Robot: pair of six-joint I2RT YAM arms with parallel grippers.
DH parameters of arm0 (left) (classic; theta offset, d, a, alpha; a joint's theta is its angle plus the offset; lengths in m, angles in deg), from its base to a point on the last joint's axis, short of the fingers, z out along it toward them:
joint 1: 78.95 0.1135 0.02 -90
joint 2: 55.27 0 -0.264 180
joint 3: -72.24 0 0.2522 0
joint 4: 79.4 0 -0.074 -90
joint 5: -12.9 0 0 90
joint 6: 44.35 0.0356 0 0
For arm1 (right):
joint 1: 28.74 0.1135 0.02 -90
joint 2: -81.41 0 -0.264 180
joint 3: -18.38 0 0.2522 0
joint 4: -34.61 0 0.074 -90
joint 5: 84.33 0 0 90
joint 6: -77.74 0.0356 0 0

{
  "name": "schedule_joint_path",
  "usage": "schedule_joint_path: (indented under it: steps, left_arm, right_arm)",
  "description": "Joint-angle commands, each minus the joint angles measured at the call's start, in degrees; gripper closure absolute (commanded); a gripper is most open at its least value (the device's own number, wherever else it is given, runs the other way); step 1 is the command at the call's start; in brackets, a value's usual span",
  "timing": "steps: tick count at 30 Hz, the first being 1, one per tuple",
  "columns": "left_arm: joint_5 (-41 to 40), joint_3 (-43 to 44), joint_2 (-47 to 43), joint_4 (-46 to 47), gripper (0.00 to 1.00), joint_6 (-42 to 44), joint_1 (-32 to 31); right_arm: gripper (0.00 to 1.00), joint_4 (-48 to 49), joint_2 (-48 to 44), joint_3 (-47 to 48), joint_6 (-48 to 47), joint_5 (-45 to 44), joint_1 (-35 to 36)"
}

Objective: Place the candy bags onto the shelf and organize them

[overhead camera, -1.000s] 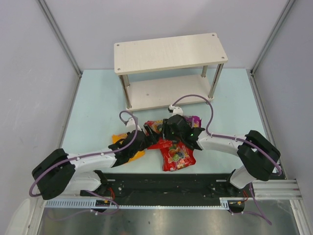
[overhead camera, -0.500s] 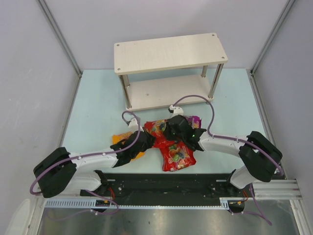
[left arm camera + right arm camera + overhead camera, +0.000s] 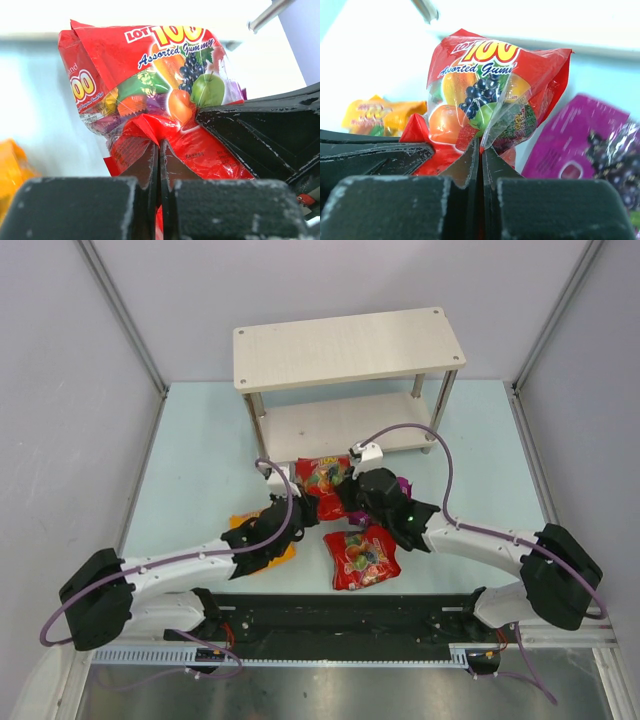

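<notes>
A red candy bag [image 3: 323, 474] hangs just in front of the shelf [image 3: 350, 348], pinched from both sides. My left gripper [image 3: 308, 506] is shut on its lower left edge, the bag [image 3: 150, 75] rising above the closed tips [image 3: 160, 143]. My right gripper [image 3: 350, 495] is shut on its lower right edge [image 3: 490, 85], with a fold of plastic between the tips [image 3: 481, 143]. A second red bag [image 3: 362, 557] lies flat between the arms. An orange-yellow bag [image 3: 262, 540] lies partly under my left arm. The purple bag [image 3: 590, 140] lies right of my right gripper, mostly hidden from above.
The shelf's lower board [image 3: 330, 426] sits just beyond the held bag, between metal posts [image 3: 258, 428]. Grey walls close in the pale green table [image 3: 200, 450] on the left, right and back. Cables loop over both wrists.
Both grippers have shut on the red bag. It has come up off the pile and moved toward the shelf; the second red bag now lies uncovered.
</notes>
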Motion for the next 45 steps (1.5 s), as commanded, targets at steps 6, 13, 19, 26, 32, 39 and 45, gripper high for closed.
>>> schedule_joint_path:
  steps: [6, 13, 19, 26, 32, 39, 45]
  left_arm:
    - [0.86, 2.14, 2.26, 19.53, 0.99, 12.82, 6.58]
    - [5.17, 6.69, 10.87, 26.04, 1.00, 17.65, 13.08]
    - [6.76, 11.62, 18.61, 28.95, 1.00, 20.99, 16.25]
    - [7.99, 16.63, 25.64, 29.57, 1.00, 22.31, 19.59]
    - [8.43, 21.11, 29.78, 28.87, 1.00, 23.89, 21.18]
    - [8.34, 23.40, 32.68, 27.11, 0.83, 24.51, 22.32]
    - [8.26, 20.24, 29.00, 25.53, 0.57, 22.58, 22.32]
  right_arm:
    - [1.00, 20.16, 2.22, 2.03, -6.17, -2.49, -4.78]
    - [1.00, 30.43, 9.95, 3.52, -6.18, 1.20, -9.79]
    - [1.00, 35.46, 18.22, 8.71, -6.00, 2.70, -11.73]
    - [1.00, 41.61, 25.78, 12.93, -5.66, 3.84, -12.96]
    - [1.00, 42.05, 31.40, 17.41, -4.33, 5.33, -14.89]
    - [1.00, 42.32, 36.24, 21.54, -2.84, 8.49, -17.44]
    - [1.00, 41.35, 37.91, 22.86, -2.58, 10.61, -18.67]
